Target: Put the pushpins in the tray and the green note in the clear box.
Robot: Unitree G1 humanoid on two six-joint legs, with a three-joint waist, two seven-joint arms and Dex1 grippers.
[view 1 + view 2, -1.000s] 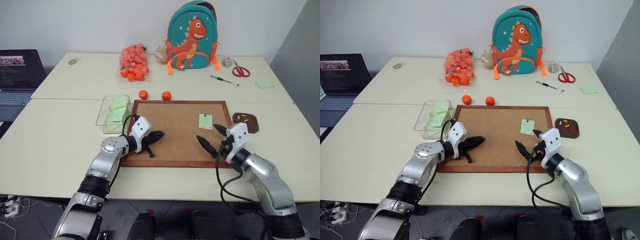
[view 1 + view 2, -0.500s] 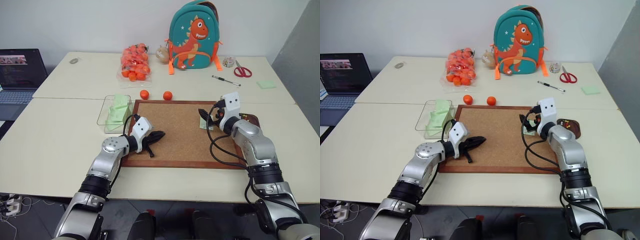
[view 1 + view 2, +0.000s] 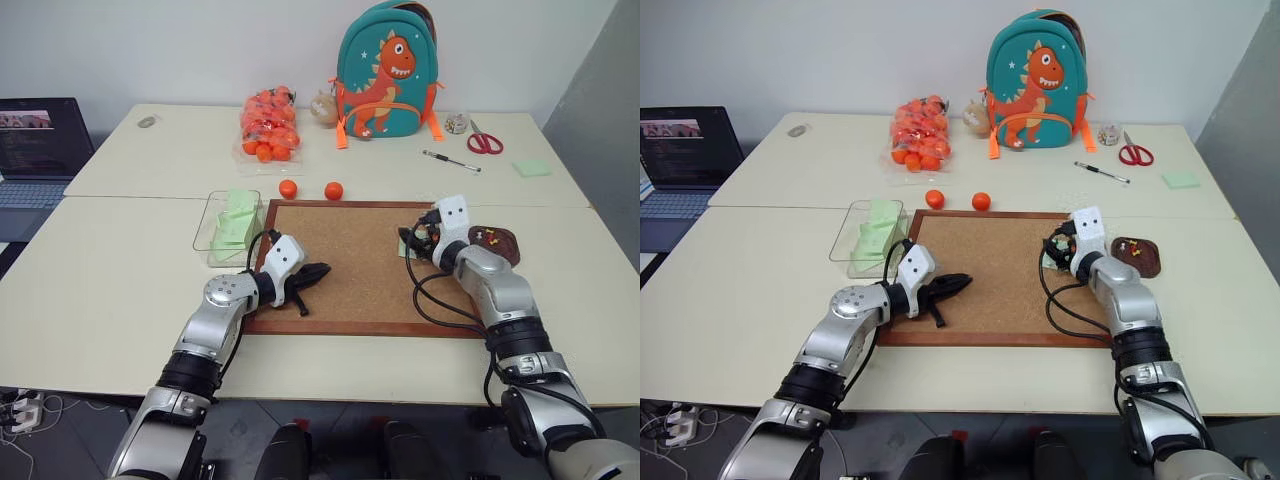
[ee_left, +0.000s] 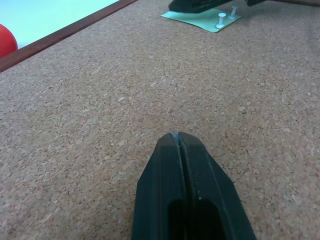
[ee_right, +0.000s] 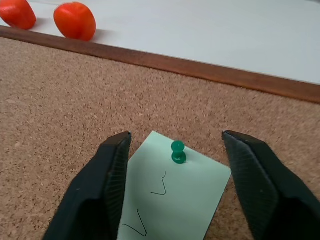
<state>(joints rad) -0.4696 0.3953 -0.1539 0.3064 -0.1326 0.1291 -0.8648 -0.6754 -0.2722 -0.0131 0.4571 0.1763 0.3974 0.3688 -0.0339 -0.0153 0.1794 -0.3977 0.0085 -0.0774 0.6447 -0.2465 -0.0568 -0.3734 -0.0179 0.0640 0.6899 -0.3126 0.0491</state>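
Note:
The green note [image 5: 175, 195] lies on the corkboard [image 3: 340, 270] near its far right corner, held by a green pushpin [image 5: 177, 151]. My right gripper [image 5: 177, 136] is open, its fingers on either side of that pin without touching it; it is also seen from above, right gripper [image 3: 413, 240]. The dark brown tray [image 3: 508, 256] sits just right of the board with a few small pushpins [image 3: 488, 237] in it. The clear box [image 3: 205, 235] stands left of the board with pale green paper inside. My left gripper [image 3: 318, 270] is shut and empty, resting over the board's left part.
Two small orange fruits [image 3: 288, 188] lie just beyond the board. Farther back are a bag of oranges [image 3: 268, 125], a teal dinosaur backpack [image 3: 385, 70], a pen [image 3: 449, 160], scissors [image 3: 483, 142] and a green sticky pad [image 3: 530, 168]. A laptop [image 3: 35, 150] sits far left.
My right gripper moved from the board's near edge forward to the green note and its jaws narrowed around the green pin. The left gripper stayed still.

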